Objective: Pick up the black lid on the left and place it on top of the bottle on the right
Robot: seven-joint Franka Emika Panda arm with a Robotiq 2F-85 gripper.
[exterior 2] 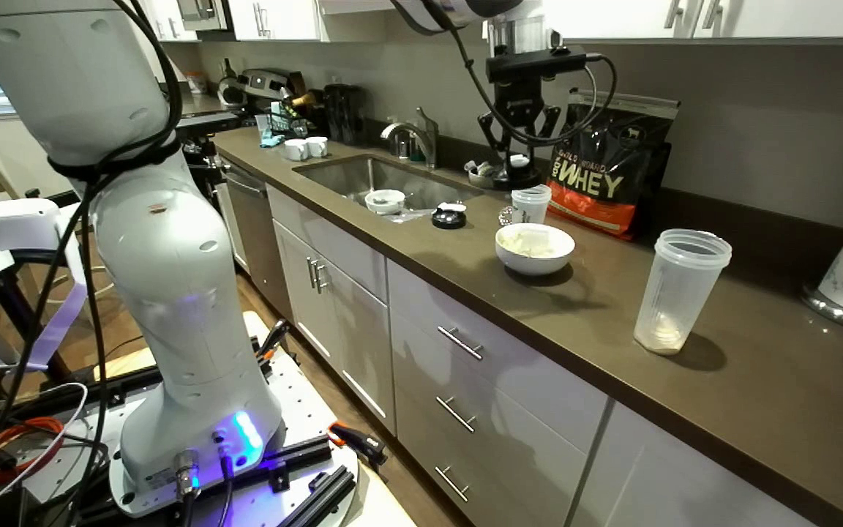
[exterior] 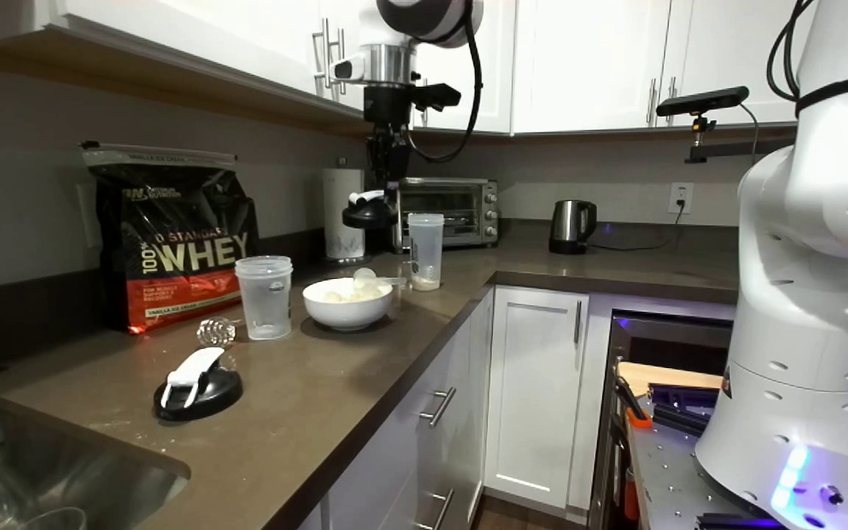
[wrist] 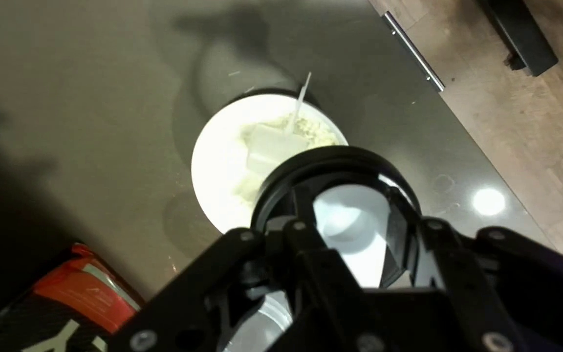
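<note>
Your gripper (wrist: 352,203) is clamped on the black lid (exterior: 369,213), holding it in the air, well apart from the bottle (exterior 2: 683,289) it should cap. Carry it too low and it may catch the scoop (wrist: 276,146) in the white bowl (exterior 2: 535,263); press down off-centre and the bottle, tall and probably light, could tip. The white bowl holds pale powder (wrist: 316,131); the bottle has only a shallow pale layer (exterior 2: 665,335) at its bottom.

Bowl (exterior: 344,316) between cup (exterior: 263,298) and bottle (exterior: 427,246); scoop (wrist: 272,149) in bowl.
</note>
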